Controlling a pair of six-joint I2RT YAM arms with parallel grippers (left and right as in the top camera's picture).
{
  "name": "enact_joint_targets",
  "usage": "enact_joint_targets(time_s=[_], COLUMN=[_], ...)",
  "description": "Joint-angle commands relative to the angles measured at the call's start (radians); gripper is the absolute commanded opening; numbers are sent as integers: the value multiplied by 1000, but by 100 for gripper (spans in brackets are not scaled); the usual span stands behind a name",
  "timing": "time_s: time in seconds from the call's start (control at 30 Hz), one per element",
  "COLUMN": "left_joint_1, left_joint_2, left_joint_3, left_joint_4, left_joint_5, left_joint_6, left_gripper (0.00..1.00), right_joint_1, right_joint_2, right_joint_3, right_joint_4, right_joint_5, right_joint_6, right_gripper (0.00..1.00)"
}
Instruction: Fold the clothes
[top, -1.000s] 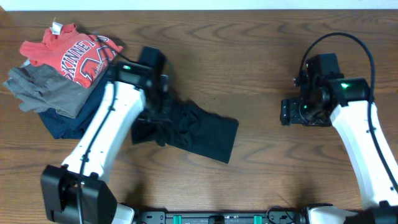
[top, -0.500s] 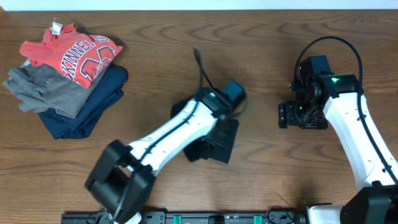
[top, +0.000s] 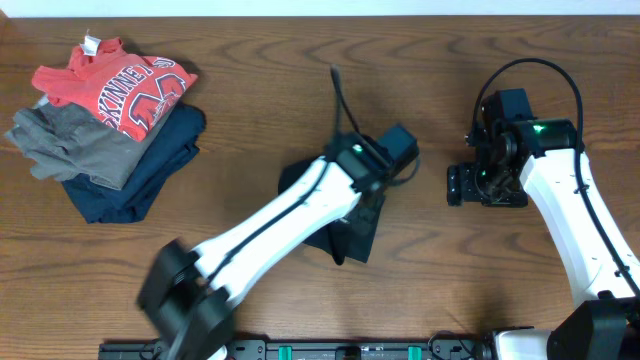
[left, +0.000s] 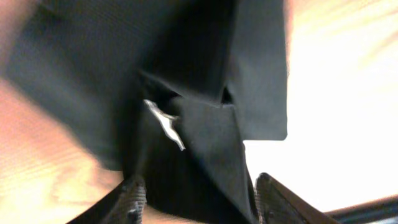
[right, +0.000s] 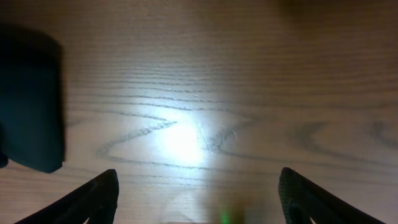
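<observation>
**Overhead.** Shows the clothes (top: 352, 238) on the worktop (top: 250, 60) at mid-frame, bunched into a black heap and largely covered by the left arm crossing from the lower left. Places the left pincer (top: 387, 168) over the heap's upper right part, with no view of its fingers from here. Places the right pincer (top: 485, 185) right of centre, over bare wood and apart from the clothes. Shows a pile at the upper left, well apart from the clothes: red shirt (top: 115, 85) on top, grey garment (top: 65, 145) beneath it, navy garment (top: 150, 170) at the bottom.

**Left wrist.** Blurred. Fills most of the frame with the clothes (left: 199, 74), black folds meeting in creases near the centre, with a small white mark (left: 165, 121) just left of the middle. Shows the left pincer (left: 202, 199) spread, one fingertip at the bottom left and the other at the bottom right, with black fabric across the whole gap. Cannot tell whether either finger touches the fabric. Leaves strips of worktop at the left and right edges, the right one washed out by glare.

**Right wrist.** Shows the right pincer (right: 199, 199) spread wide, fingertips in the two lower corners, with nothing between them but wood grain and a bright reflection. Catches a black edge of the clothes (right: 31, 99) at the left of the frame, flat on the worktop and clear of both fingers.
</observation>
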Motion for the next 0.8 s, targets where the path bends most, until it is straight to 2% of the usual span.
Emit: enact_joint_targets(time_s=[0.0,0.1,0.17,0.33,0.57,0.73,0.77], left_joint_1=[7,59,119,307,477,511,511], left_joint_2=[-161,-243,-270,-263,-179,-114,-104], left_joint_3=[86,85,85,59,-93,-231,-258], left_joint_4=[-17,-8,-18,-19,-1,56,80], left_joint_5=[-177,-212,-195,0,134,197,205], left_joint_6=[-2,-3,-24,-31,-27,-28,-28], left_gripper=[86,89,90,93,94,94,94], right_joint_1=[-5,20,48,143,229,282,292], right_joint_2=[-3,-3,-3,4,114,214,232], right_joint_3=[-3,-3,-3,-3,-3,-3,-3], right_joint_4=[16,39,62,160,228,315,336], right_joint_5=[-114,-311,-388,-311,-340,-439,-460], right_joint_6=[-117,-253,-288,-229,-183,-140,-140], right_gripper=[80,81,83,99,99,95,91])
